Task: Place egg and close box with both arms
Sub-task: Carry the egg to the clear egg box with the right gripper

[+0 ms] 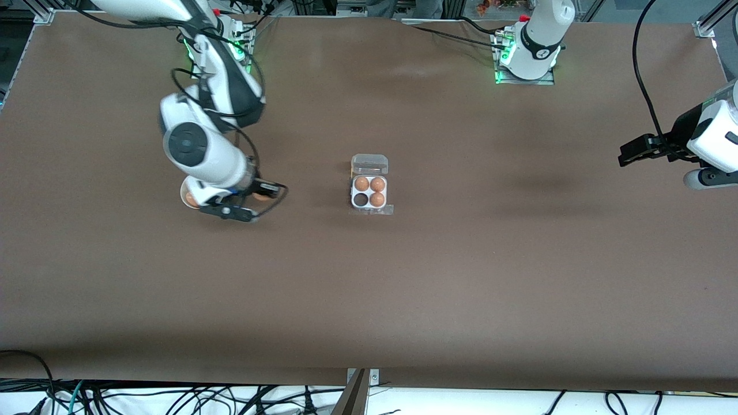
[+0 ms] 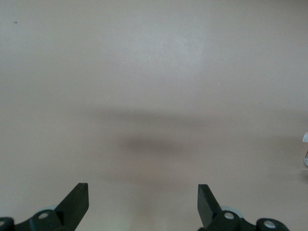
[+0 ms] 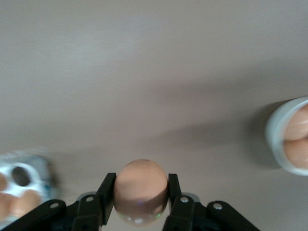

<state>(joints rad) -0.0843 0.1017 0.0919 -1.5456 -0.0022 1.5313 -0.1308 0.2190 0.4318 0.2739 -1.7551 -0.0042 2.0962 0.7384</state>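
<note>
At the right arm's end of the table, the right gripper (image 1: 260, 196) moves well above the brown table (image 1: 461, 276) with its fingers (image 3: 107, 192) pinched on the egg (image 3: 141, 185). The right wrist view shows the egg seated squarely between the two pads with its rounded end poking out, a grip that looks suited to lowering it end-first into a cell. Just under that arm's wrist sits a round white bowl (image 3: 276, 134) with more brown eggs in it (mostly hidden by the arm in the front view), which is probably where spare eggs are kept within easy reach of this arm. Toward the middle of the table stands the box (image 1: 369, 193), well apart from the gripper; its clear lid (image 1: 369, 164) lies folded open on the side away from the front camera, leaving the cells free from above. Three cells hold eggs and one cell (image 1: 361, 199), nearer the front camera and on the right arm's side, is dark and empty, so it seems the obvious target for the carried egg. At the left arm's end, the left gripper (image 1: 634, 151) waits high over bare table with its fingers (image 2: 77, 199) spread wide and nothing between them, likely parked clear until the lid needs closing.
</note>
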